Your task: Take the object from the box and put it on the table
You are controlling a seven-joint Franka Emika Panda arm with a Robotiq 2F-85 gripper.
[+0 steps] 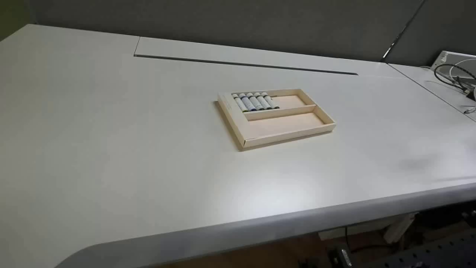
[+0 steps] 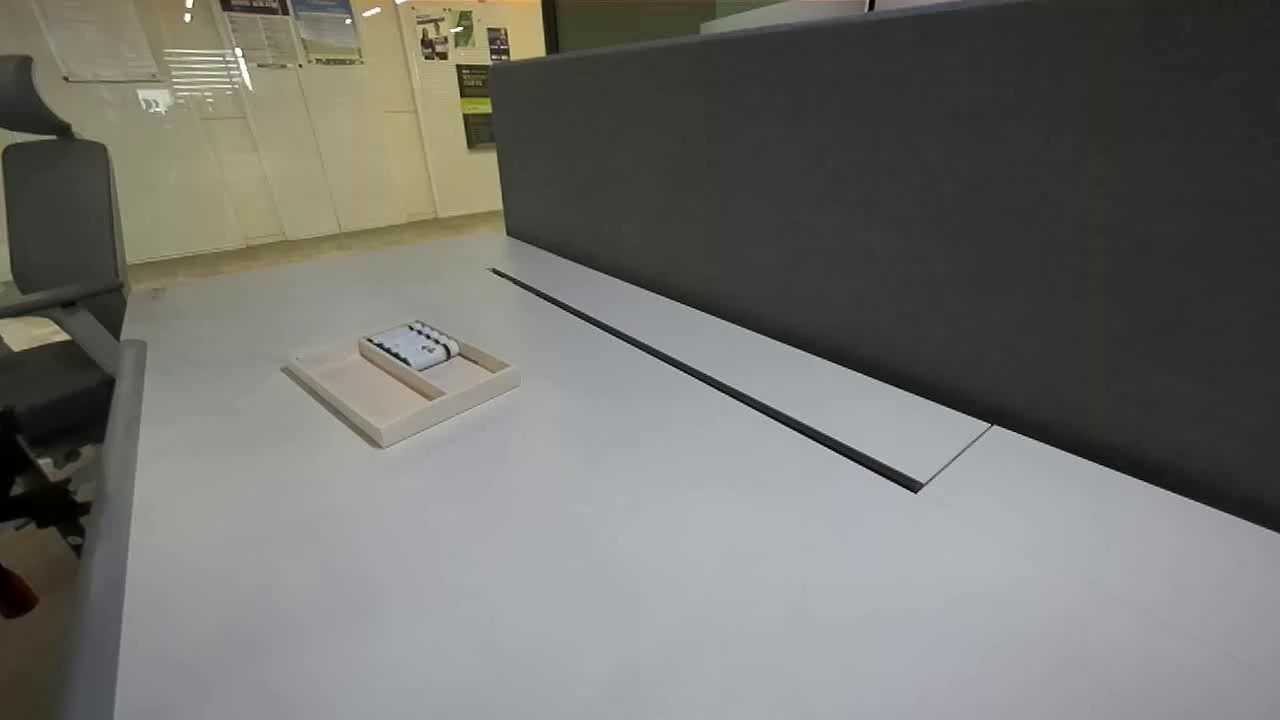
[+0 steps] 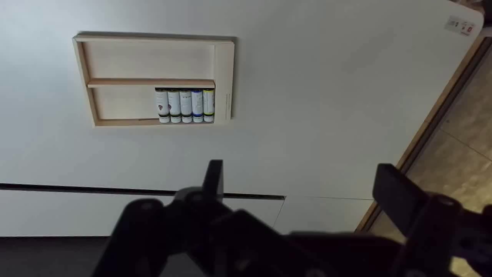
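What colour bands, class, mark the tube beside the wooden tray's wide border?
Yellow; that tube shows best in the wrist view.

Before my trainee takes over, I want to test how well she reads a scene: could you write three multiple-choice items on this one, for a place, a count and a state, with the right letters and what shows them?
1. A divider splits the tray. Where do the tubes lie?
A. On both sides of it
B. On the side nearer the slot in the table
C. On the side away from the slot

2. How many tubes are there?
A. Three
B. Eight
C. Five

3. How do the jaws stand?
A. Apart, holding nothing
B. Shut together
C. Shut on a tube

1 B: all three views put the tubes on the slot's side.
2 C: the wrist view shows five in a row.
3 A: the wrist view shows the jaws wide apart, no tube between.
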